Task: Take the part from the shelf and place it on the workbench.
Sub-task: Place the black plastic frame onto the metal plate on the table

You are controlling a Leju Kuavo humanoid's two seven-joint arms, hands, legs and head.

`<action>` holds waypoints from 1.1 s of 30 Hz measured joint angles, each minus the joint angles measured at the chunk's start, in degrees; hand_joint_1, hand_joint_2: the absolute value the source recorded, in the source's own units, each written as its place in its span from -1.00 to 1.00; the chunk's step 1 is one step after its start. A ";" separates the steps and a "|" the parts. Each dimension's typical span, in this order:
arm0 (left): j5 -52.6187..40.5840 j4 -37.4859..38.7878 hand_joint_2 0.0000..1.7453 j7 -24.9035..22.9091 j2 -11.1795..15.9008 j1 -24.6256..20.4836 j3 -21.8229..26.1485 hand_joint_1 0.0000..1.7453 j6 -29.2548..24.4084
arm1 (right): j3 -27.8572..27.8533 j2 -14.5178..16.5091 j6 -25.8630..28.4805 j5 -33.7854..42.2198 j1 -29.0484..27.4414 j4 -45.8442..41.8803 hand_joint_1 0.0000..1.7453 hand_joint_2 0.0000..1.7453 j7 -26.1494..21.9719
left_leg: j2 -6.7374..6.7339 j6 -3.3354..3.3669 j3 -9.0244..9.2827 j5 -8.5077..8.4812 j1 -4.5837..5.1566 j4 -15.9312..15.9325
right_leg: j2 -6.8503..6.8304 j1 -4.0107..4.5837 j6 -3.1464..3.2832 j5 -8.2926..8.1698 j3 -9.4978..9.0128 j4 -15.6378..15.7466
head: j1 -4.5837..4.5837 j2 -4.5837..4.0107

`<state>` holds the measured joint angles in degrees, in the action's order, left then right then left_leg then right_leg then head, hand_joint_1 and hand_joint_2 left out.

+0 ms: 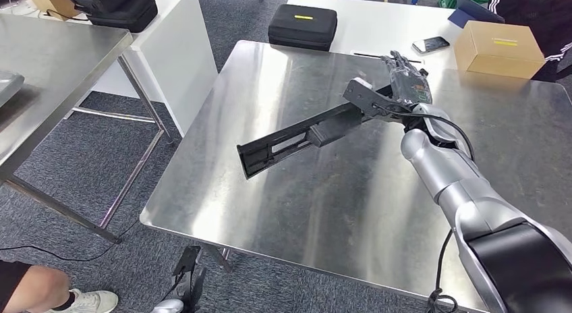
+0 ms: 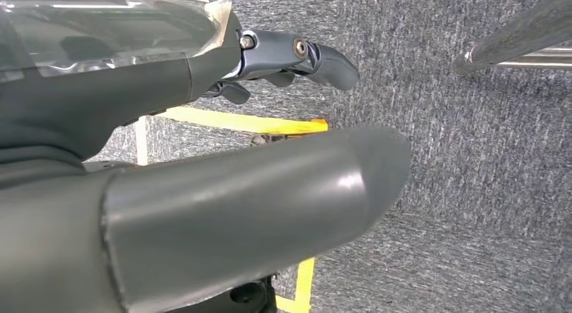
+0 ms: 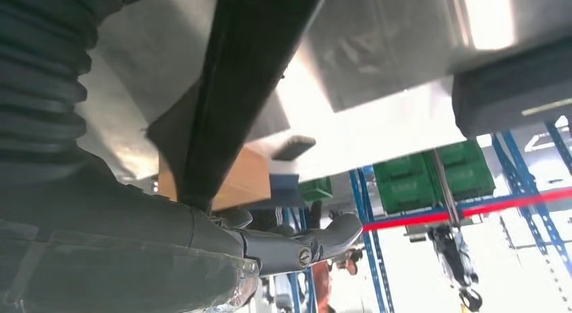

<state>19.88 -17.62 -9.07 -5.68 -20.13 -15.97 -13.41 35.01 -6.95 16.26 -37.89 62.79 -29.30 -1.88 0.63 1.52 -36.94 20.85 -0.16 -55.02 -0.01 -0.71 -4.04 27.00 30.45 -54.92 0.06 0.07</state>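
Right hand (image 1: 405, 83) grips one end of the part (image 1: 303, 134), a long black slotted bar, and holds it above the steel bench (image 1: 324, 205). The bar slants from the hand toward the bench's near-left edge, its free end over the bench's left half; whether that end touches the surface cannot be told. Beyond the bench, on a white table (image 1: 378, 23): a black case (image 1: 303, 26) bearing a small yellow label, unreadable; a phone (image 1: 431, 44); a cardboard box (image 1: 498, 48), also with an unreadable yellow label. A person in a dark, white-striped sleeve (image 1: 539, 16) stands behind the box. Left hand (image 2: 236, 191) hangs over grey carpet, fingers apart, holding nothing.
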 joint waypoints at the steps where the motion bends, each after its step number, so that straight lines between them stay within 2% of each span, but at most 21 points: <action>1: 0.01 -0.01 -1.00 0.00 -0.01 -0.04 -0.05 -1.00 -0.02 | 0.10 0.00 0.05 0.01 0.25 -0.07 -1.00 1.00 0.00 | -0.02 0.00 0.00 0.00 0.00 -0.03 | 0.00 0.00 0.05 -0.03 -0.01 0.00 | -0.01 0.00; 19: 0.06 -0.04 -1.00 0.13 -0.33 -0.47 -0.16 -1.00 -0.11 | 1.65 -0.01 0.60 -1.04 1.21 -0.36 -1.00 1.00 0.29 | -0.07 0.02 -0.03 0.02 0.07 -0.36 | 0.01 0.00 0.18 -0.11 -0.16 0.00 | 0.00 0.00; 33: 0.60 -0.04 -1.00 0.13 -0.58 -0.57 -0.90 -1.00 0.15 | 8.10 -0.84 4.33 -13.72 2.72 -0.27 -1.00 1.00 3.80 | -0.07 0.03 -0.04 0.03 0.08 -0.44 | 0.01 -0.01 0.18 -0.11 -0.18 0.00 | 0.01 0.00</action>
<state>20.48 -17.66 -8.94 -6.26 -20.70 -16.87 -13.27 43.11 -7.79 20.59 -51.61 65.51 -29.58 1.92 0.55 1.55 -36.98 20.88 -0.08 -55.45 0.00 -0.71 -3.85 26.89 30.27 -54.92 0.07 0.07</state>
